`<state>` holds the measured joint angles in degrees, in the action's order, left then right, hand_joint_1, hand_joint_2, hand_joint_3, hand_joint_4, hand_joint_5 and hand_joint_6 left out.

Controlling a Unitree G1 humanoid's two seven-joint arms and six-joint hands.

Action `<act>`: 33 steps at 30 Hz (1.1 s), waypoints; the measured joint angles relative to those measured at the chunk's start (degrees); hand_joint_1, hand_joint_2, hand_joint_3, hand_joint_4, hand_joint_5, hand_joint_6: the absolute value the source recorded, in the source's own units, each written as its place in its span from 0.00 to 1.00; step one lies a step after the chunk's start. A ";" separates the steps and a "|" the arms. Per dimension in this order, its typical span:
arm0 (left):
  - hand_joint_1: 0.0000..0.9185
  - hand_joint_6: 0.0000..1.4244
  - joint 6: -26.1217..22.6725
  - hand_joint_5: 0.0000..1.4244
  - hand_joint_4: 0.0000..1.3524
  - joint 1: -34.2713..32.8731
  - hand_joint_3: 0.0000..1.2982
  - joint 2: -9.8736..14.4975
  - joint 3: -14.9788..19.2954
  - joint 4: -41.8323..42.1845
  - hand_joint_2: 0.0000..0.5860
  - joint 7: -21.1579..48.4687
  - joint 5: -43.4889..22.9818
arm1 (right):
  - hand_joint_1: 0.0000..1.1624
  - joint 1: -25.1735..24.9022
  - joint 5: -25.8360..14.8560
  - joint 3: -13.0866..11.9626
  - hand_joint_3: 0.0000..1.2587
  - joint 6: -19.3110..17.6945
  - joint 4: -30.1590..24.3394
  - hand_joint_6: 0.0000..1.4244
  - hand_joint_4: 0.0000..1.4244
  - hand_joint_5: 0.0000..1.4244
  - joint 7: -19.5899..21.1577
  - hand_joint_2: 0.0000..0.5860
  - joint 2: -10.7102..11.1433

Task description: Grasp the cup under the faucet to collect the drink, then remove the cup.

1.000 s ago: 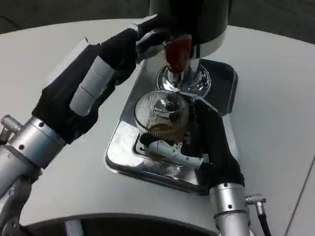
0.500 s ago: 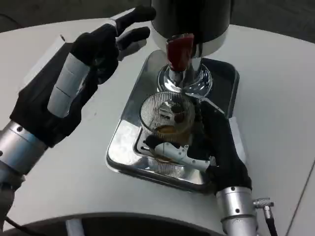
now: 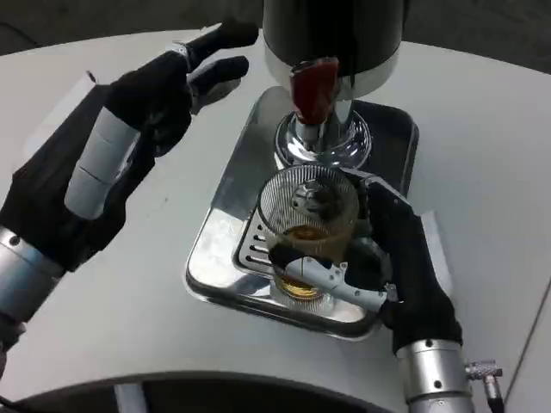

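A clear ribbed glass cup [image 3: 308,225] with amber drink in its bottom stands over the steel drip tray [image 3: 225,206], just in front of the faucet. My right hand [image 3: 379,258] grips the cup, its thumb across the near side and its fingers behind. The dispenser [image 3: 331,34] with its red tap lever [image 3: 312,89] and chrome spout [image 3: 320,138] stands at the back of the tray. My left hand [image 3: 142,112] hovers to the left of the dispenser, fingers spread and holding nothing, clear of the lever.
The white round table [image 3: 482,155] runs out around the tray on all sides. Its near edge curves along the bottom of the picture. A dark floor lies beyond the far edge.
My left hand has moved away from the red lever and drawn back to the left. My right hand has moved the cup to the right, over the tray.
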<state>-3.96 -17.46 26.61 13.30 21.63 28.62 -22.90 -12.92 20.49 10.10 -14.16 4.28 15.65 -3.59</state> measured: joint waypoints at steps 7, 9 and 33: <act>0.00 0.04 0.91 0.08 0.02 2.40 0.17 0.97 1.22 1.19 0.10 0.21 1.06 | 0.82 3.47 -0.43 0.42 0.43 1.15 -5.60 0.43 0.45 0.50 -1.73 0.25 0.14; 0.00 0.04 1.46 0.08 0.02 2.78 0.17 1.60 1.59 1.32 0.10 0.26 1.13 | 0.82 4.55 -0.56 0.61 0.43 1.52 -6.99 0.43 0.45 0.51 -2.29 0.25 0.18; 0.00 0.05 8.41 0.09 0.04 17.65 0.17 7.17 10.10 5.60 0.07 8.34 0.93 | 0.82 19.55 -2.70 2.23 0.44 8.91 -30.85 0.45 0.47 0.52 -12.02 0.25 2.18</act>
<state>4.45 0.19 33.78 23.39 27.23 36.95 -21.97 6.63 17.79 12.33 -5.25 -26.57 3.62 -1.41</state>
